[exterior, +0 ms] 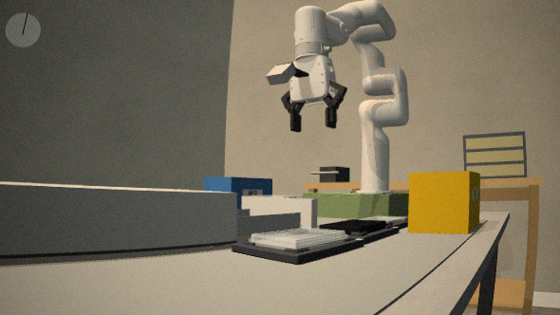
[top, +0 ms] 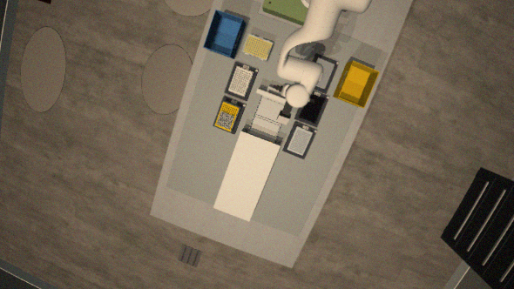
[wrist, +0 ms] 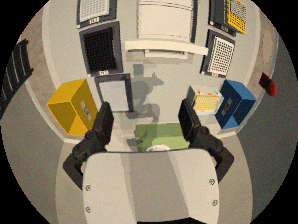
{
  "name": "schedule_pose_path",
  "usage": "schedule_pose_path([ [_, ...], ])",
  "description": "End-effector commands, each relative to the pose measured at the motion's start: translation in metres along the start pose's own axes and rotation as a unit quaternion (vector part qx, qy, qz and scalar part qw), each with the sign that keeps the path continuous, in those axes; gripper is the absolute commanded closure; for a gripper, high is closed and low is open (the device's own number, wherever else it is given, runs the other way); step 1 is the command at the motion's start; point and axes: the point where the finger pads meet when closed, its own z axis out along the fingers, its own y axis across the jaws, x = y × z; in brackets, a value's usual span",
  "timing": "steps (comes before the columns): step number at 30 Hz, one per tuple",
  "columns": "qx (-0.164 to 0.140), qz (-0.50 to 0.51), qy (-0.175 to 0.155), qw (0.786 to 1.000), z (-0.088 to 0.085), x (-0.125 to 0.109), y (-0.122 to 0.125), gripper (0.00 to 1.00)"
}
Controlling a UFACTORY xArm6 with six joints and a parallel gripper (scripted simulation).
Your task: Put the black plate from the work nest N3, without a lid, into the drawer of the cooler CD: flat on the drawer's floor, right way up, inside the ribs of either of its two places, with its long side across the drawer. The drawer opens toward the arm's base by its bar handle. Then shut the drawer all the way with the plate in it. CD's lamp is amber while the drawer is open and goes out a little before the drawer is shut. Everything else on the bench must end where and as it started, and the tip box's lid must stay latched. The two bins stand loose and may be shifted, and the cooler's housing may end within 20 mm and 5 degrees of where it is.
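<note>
On our desk (top: pixel 196 174) the cooler CD (top: pixel 247 174) has its drawer (top: pixel 267 114) open. The black plate (top: pixel 313 110) lies flat at three o'clock of the drawer, long axis parallel to the drawer's travel. We judge it light, stiff and slick; grip its long edges. Our pincer (exterior: pixel 313 119) hangs wide, empty.

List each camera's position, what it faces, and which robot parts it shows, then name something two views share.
Top: overhead, looking straight down on the bench; the arm covers part of it.
Exterior: low at the bench's far end, facing the arm's base; whole arm and open gripper show.
Wrist: on the gripper, looking down; both fingers frame the view.
Shared: the yellow bin appears in all three.
</note>
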Motion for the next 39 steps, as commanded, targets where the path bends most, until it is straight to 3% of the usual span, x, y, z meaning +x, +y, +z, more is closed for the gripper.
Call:
schedule_pose_path([
  [1,0.0,0.0,0.002,1.0,0.01,0.008,-0.022,0.0],
  [29,0.0,0.0,0.002,1.0,0.063,0.037,-0.125,0.0],
  [39,0.0,0.0,0.002,1.0,0.063,0.037,-0.125,0.0],
])
